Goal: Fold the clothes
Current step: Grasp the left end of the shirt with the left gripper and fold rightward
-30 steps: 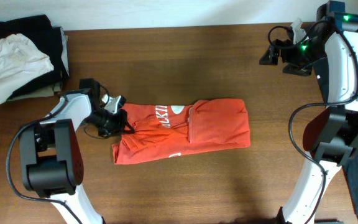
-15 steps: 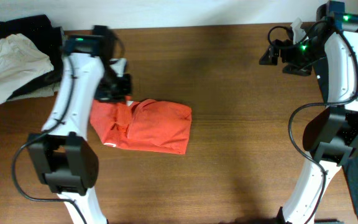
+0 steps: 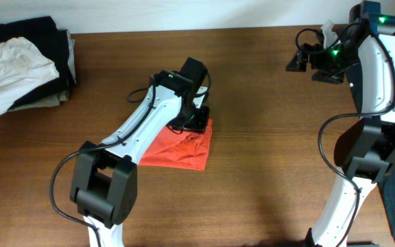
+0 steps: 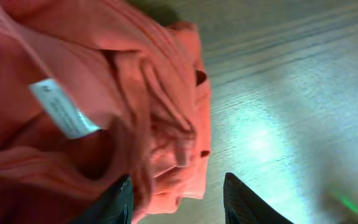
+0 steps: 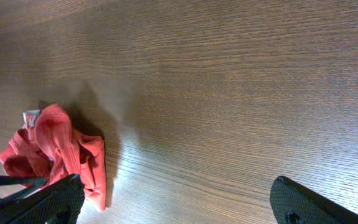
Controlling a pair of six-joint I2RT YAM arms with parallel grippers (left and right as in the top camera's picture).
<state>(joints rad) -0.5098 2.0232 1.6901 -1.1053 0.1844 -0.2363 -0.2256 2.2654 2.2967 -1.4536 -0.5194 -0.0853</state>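
The left gripper has its fingers apart. The bunched shirt fills most of the gap, but bare table shows beside one finger, so nothing is pinched. A white label lies just ahead of the tips. The cloth looks light, soft and limp and would likely sag and crumple, so a hem or corner is the best hold. Far off, the right gripper hangs spread wide, with the shirt well off to its left.

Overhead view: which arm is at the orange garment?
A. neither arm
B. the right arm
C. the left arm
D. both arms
C: the left gripper sits over the top edge of the orange garment, while the right gripper hangs far off to the side, well apart from it.
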